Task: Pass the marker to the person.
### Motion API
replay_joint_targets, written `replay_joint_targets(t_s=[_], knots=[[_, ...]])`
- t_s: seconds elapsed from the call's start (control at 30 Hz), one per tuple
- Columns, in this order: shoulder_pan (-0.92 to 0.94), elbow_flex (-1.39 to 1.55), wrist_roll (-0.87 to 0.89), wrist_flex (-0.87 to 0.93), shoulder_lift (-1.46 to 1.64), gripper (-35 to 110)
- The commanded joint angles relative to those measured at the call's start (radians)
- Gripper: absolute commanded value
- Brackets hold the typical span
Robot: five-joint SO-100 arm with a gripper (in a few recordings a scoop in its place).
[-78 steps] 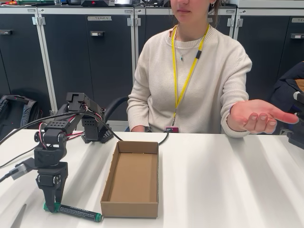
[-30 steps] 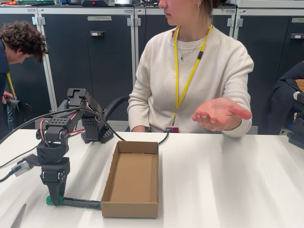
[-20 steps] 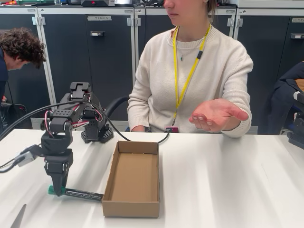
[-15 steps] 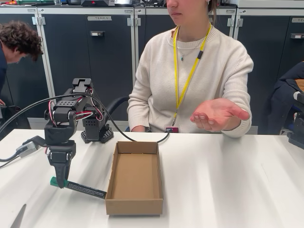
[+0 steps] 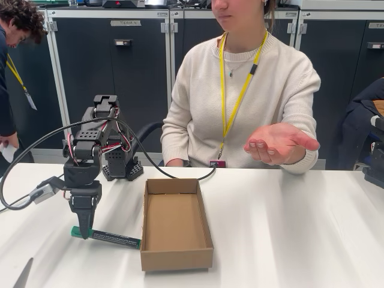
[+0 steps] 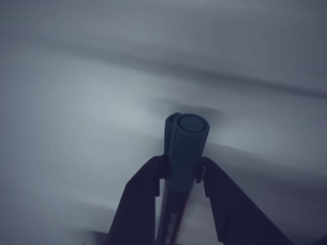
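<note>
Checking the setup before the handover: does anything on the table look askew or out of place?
The shallow brown cardboard box sits skewed on the white table, with the far end of the dark green-capped marker at its left wall. The black gripper grips the cap end. A grey pointed blade-like object lies at the front left.

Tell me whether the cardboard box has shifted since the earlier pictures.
Yes. The cardboard box has slid right and turned slightly, judged against the arm's base in the fixed view.
</note>
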Motion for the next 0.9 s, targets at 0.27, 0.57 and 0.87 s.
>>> replay_joint_targets(t_s=[0.27,0.57,0.87], knots=[[0.181,0.029,-0.029,-0.049,0.094,-5],[0.337,0.063,-0.044,-0.052,0.100,-5],[0.390,-0.020,-0.069,-0.052,0.219,-5]])
